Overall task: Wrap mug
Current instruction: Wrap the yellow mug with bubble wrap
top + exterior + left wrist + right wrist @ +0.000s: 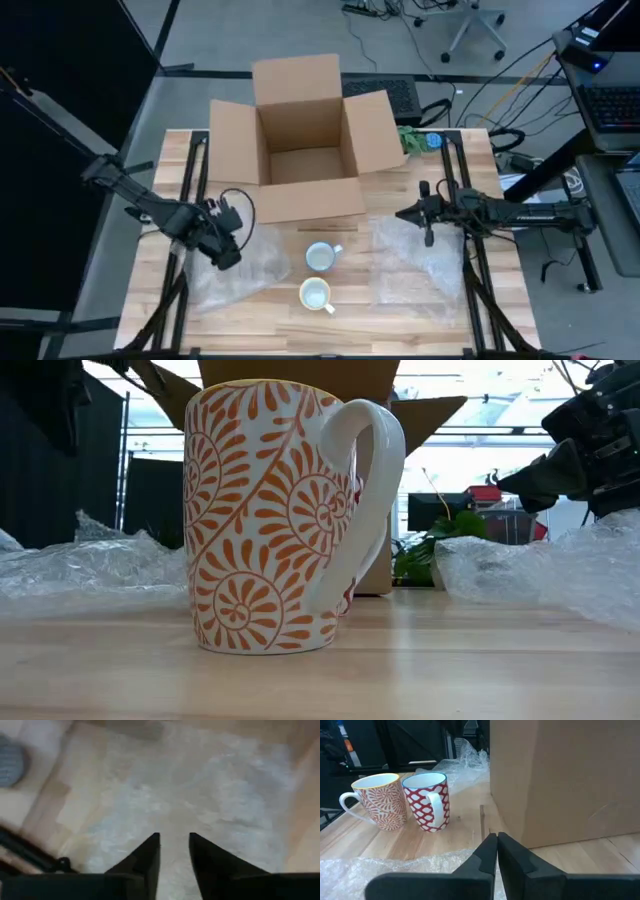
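Currently | left gripper point(228, 255) fingers slightly apart over clear bubble wrap sheet point(225, 270) near table's left edge; right gripper point(428, 236) fingers together | orange-patterned white mug point(315, 294) mid-table by front edge | risk: wrap slips; sleeve topples mugs

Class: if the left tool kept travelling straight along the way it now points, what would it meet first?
Most likely the crinkled clear bubble wrap sheet on the wooden table; the left tool points down at it, slightly open.
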Robot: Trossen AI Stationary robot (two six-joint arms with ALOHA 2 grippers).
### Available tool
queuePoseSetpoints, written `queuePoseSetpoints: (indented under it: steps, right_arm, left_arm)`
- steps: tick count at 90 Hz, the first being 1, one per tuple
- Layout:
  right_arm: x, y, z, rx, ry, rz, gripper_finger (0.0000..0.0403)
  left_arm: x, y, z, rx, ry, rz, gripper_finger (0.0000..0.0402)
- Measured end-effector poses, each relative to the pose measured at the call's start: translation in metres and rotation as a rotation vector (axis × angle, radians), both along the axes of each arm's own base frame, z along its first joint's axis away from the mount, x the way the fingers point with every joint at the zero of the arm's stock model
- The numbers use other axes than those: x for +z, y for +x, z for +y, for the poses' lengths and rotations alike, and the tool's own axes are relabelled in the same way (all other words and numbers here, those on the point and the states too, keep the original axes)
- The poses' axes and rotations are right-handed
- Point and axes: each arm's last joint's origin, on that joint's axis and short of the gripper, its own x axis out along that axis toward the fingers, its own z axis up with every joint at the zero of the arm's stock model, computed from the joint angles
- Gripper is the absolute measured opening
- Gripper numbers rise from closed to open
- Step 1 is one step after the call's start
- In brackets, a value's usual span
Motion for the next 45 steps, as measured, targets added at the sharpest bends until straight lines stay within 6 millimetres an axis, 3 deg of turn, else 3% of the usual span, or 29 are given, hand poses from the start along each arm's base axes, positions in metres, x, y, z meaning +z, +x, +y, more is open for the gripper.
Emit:
queuePoseSetpoints:
  steps: [17, 31, 45]
  right_arm:
    - [0.0, 0.0, 0.0, 0.0, 0.0, 0.0, 0.0]
    - [0.0, 0.0, 0.0, 0.0, 0.0, 0.0, 0.0]
    - [0.0, 0.0, 0.0, 0.0, 0.0, 0.0, 0.0]
  left_arm:
    - [-0.018, 0.004, 0.025, -0.062, 0.044, 0.113, 0.0165]
    - [-0.034, 0.01, 0.043, -0.084, -0.046, 0.14, 0.0169]
    - [-0.04, 0.012, 0.056, -0.119, -0.017, 0.158, 0.0169]
